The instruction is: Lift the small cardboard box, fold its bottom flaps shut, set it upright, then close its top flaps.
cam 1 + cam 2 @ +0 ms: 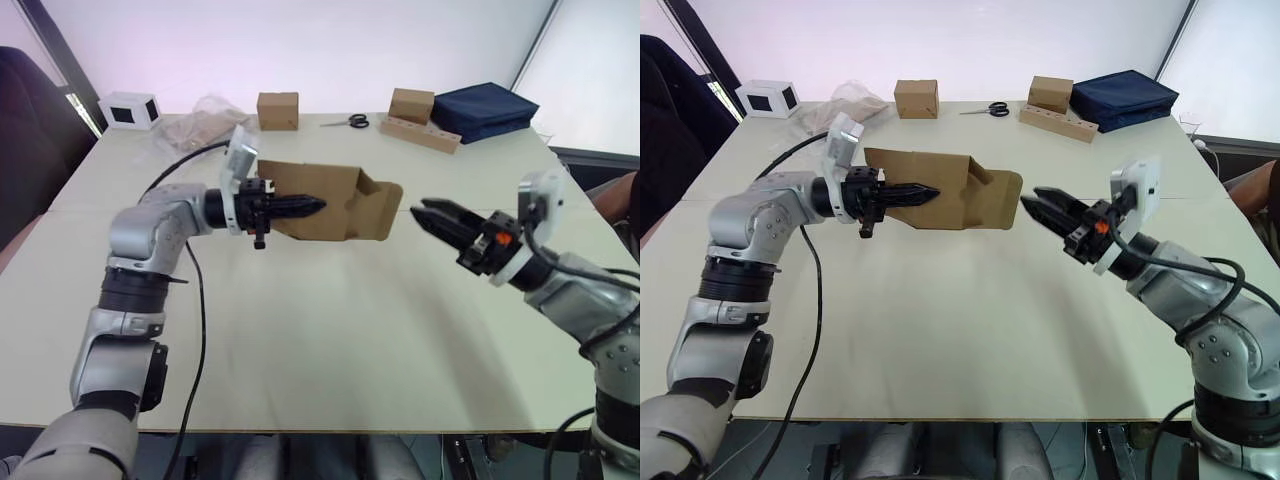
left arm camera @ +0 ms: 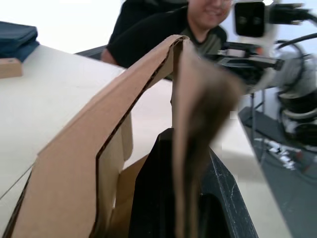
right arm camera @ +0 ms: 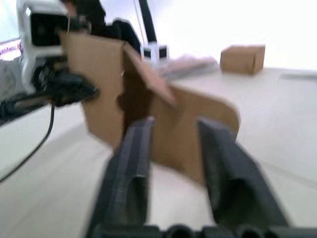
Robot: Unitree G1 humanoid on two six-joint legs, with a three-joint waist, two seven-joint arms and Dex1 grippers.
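Note:
The small cardboard box [image 1: 335, 200] is held up above the table, lying sideways with flaps sticking out toward my right side. My left gripper [image 1: 310, 206] is shut on one of its side walls; in the left wrist view the cardboard wall [image 2: 190, 148] runs between the black fingers [image 2: 153, 193]. My right gripper [image 1: 425, 212] hovers open a short way to the right of the box's flaps, apart from them. The right wrist view looks between its spread fingers [image 3: 133, 163] at the box [image 3: 163, 114].
At the table's far edge stand two closed brown boxes [image 1: 277, 110] [image 1: 411, 104], scissors [image 1: 349, 122], a wooden block [image 1: 420, 133], a dark blue bag [image 1: 484, 110], a white box with a dark window [image 1: 130, 109] and clear plastic wrap [image 1: 200, 128]. A person [image 2: 163, 25] sits beyond the table.

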